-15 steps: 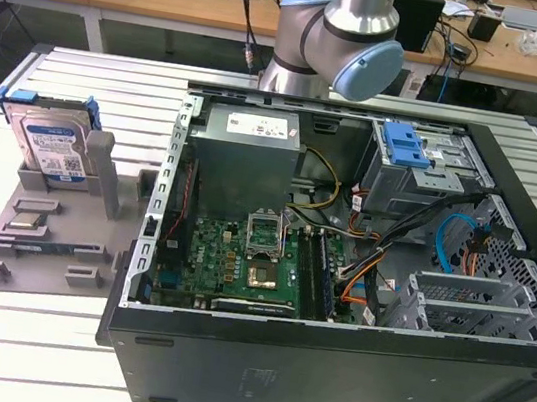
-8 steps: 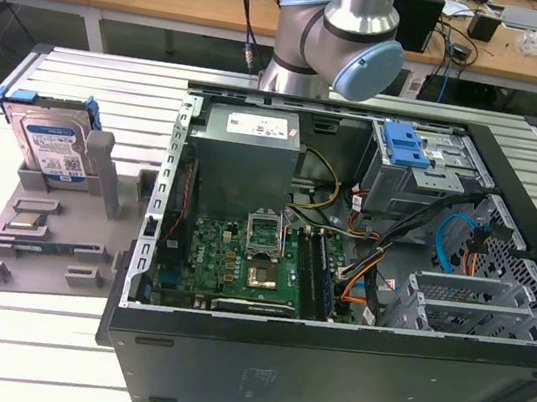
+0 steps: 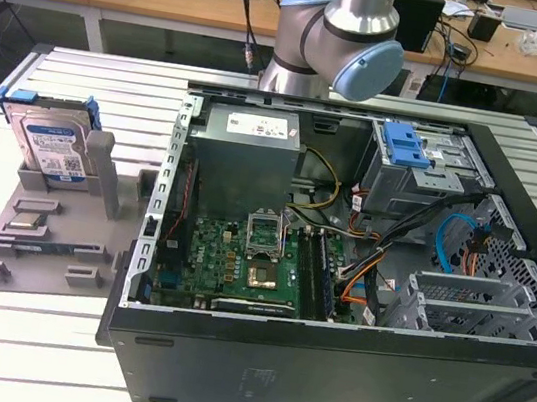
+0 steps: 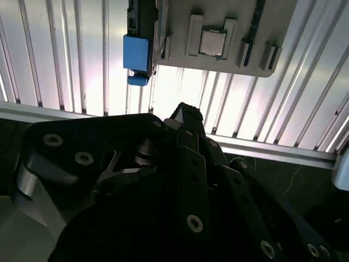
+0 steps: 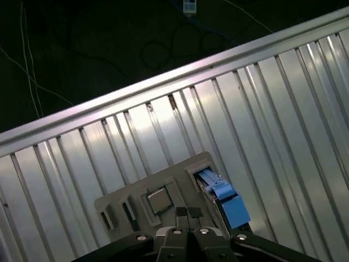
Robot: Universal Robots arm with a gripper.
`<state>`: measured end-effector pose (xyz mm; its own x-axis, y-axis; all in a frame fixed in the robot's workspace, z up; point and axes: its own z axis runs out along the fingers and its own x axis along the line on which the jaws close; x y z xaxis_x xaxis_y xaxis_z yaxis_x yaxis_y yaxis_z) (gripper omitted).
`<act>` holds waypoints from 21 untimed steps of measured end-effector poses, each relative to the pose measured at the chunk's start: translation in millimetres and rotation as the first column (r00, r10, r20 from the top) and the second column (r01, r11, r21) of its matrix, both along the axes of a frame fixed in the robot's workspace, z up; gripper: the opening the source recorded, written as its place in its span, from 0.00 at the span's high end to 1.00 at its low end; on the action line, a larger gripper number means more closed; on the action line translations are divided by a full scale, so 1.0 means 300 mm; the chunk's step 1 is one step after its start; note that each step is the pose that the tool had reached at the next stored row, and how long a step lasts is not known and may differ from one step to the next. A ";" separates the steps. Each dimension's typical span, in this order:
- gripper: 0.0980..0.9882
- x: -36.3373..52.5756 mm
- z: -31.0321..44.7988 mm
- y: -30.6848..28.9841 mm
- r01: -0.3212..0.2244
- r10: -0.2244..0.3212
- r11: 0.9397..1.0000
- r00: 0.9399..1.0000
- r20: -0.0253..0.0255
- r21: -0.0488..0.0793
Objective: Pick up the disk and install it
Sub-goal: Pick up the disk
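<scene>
The disk [image 3: 53, 144] stands upright in a slot of the grey fixture [image 3: 40, 238] at the exterior view's left. Its white-and-blue label faces the camera and blue rails run along its sides. In both wrist views the disk [image 4: 137, 52] [image 5: 223, 196] shows edge-on, with a blue rail end sticking out. My gripper [image 5: 186, 214] [image 4: 182, 112] hangs high above the ribbed table near its edge, well apart from the disk. Its fingertips sit together with nothing between them.
An open computer case [image 3: 324, 371] lies on the table at the exterior view's right, with a motherboard, cables and a drive cage carrying a blue tab [image 3: 405, 146]. A processor chip [image 4: 211, 41] rests on the fixture. The arm's joints [image 3: 340, 30] rise behind the case.
</scene>
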<state>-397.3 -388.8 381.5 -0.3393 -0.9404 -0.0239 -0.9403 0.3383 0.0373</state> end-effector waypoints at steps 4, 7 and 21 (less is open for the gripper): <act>0.99 0.000 0.000 0.000 -0.093 0.093 0.996 0.996 0.000 0.000; 0.99 0.000 0.000 0.000 -0.142 0.142 0.990 0.990 0.000 0.000; 0.92 0.000 0.000 0.000 -0.293 0.293 0.956 0.956 0.000 0.000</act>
